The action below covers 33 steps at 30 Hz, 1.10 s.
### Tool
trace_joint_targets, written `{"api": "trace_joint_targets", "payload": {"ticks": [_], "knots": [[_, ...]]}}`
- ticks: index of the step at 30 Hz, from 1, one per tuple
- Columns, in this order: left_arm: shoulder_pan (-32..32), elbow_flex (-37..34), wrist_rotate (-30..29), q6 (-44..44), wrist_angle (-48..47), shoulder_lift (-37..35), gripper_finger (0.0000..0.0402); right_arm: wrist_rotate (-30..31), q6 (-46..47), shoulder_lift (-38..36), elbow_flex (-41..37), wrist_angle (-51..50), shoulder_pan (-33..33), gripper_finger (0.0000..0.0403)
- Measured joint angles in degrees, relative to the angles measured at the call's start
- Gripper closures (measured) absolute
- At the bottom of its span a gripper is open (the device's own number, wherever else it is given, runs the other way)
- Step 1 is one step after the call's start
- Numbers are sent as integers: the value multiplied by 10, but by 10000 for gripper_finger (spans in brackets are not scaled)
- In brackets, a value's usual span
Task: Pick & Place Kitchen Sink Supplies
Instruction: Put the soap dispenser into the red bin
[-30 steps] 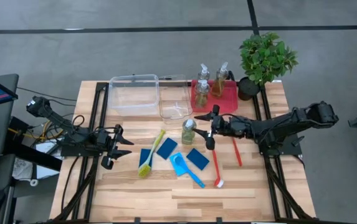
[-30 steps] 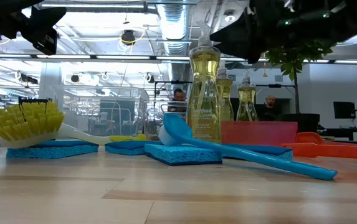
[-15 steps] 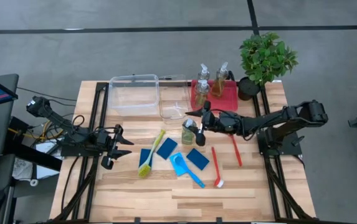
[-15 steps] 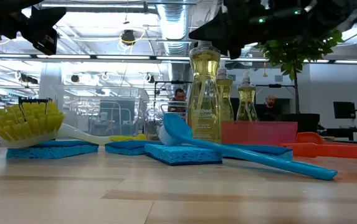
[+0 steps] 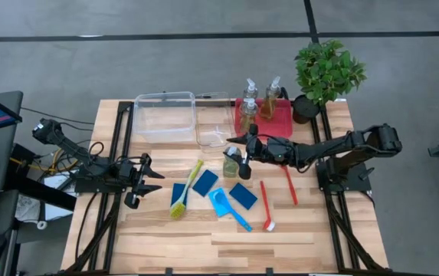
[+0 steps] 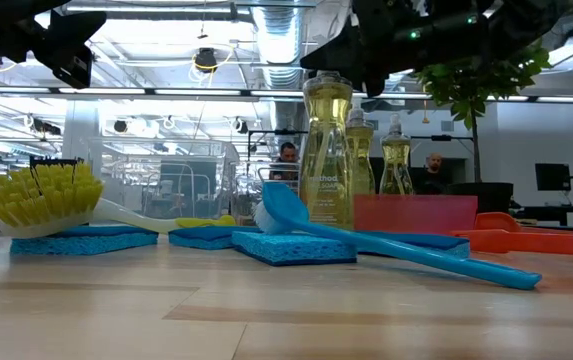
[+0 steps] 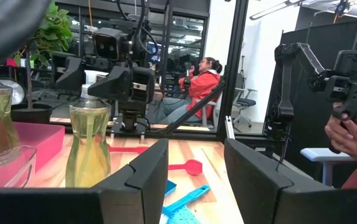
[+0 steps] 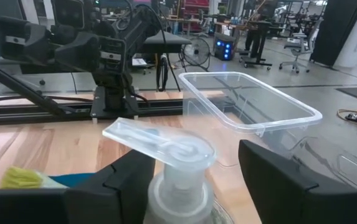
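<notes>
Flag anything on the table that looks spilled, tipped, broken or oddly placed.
Nothing stands out. The three bottles on the red tray and the lone bottle between the right gripper's open fingers all stand upright. Sponges and brushes lie flat; no liquid shows on the wood.

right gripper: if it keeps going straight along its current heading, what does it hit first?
Likely the lone pump bottle on the table. The right gripper points left with open fingers on either side of the bottle's pump head, so more travel probably meets its neck. Exact depth is unclear.
</notes>
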Motion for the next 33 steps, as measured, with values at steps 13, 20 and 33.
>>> {"api": "trace_joint_targets", "payload": {"ticks": [13, 20, 33], "knots": [[0, 0, 0, 0, 0, 0, 243, 1, 0, -1, 0, 0, 9, 267], [0, 0, 0, 0, 0, 0, 243, 2, 3, -8, 0, -5, 9, 306], [0, 0, 0, 0, 0, 0, 243, 51, 30, -129, -1, -149, 10, 307]]}}
